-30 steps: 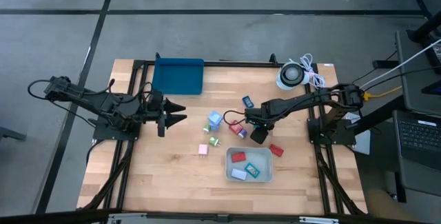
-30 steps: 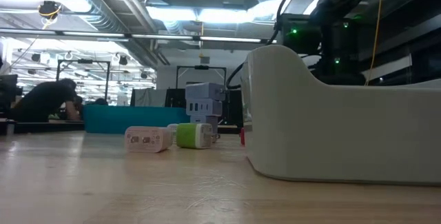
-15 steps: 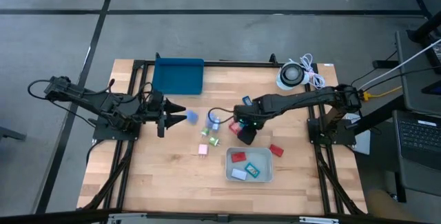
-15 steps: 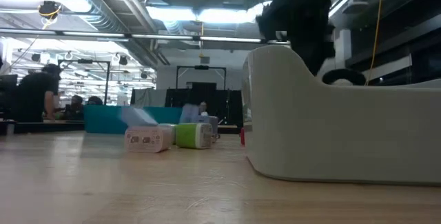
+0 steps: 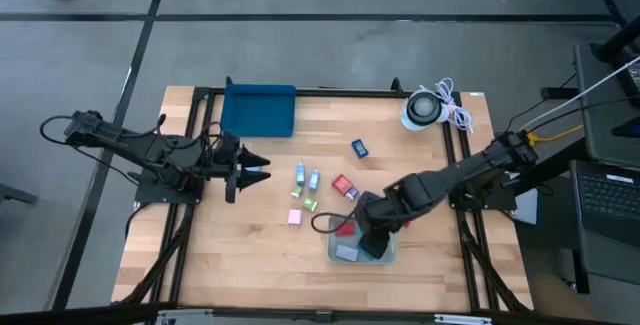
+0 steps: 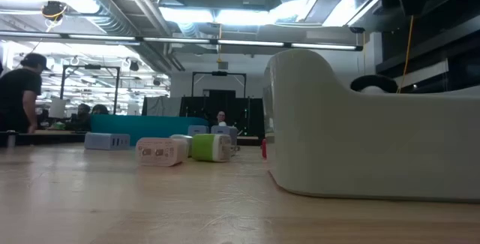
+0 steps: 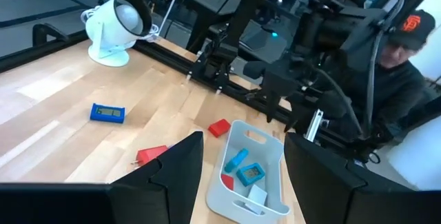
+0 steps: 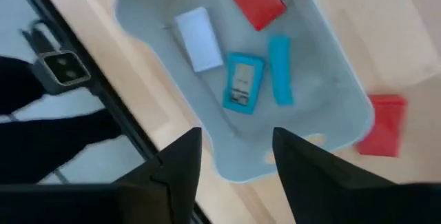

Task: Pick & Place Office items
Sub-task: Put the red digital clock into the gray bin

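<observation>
The office items [image 5: 305, 190] lie scattered mid-table: two light blue, two green, one pink [image 5: 295, 217], one red [image 5: 343, 185] and one blue [image 5: 359, 148]. A pale piece [image 6: 107, 140] rests close to my left gripper's tips. More pieces sit in a grey bin [image 5: 340, 252]: red [image 8: 253, 0], white [image 8: 198, 39], teal [image 8: 242, 80] and light blue [image 8: 279, 69]. My right gripper [image 5: 370, 243] [image 8: 236, 133] hovers open above the bin. My left gripper [image 5: 252, 168] [image 7: 242, 138] waits open at the table's left.
A dark blue tray [image 5: 259, 110] sits at the far edge. A white round device with a coiled cable [image 5: 425, 108] stands at the far right corner. Another red piece [image 8: 382, 124] lies just outside the bin. People show beyond the table [image 7: 406, 52] [image 6: 19, 94].
My right gripper has swept from the cluster of pieces mid-table toward the near edge and now stands over the bin. The stacked light blue pieces were knocked apart; one slid toward the table's left and stopped near my left gripper.
</observation>
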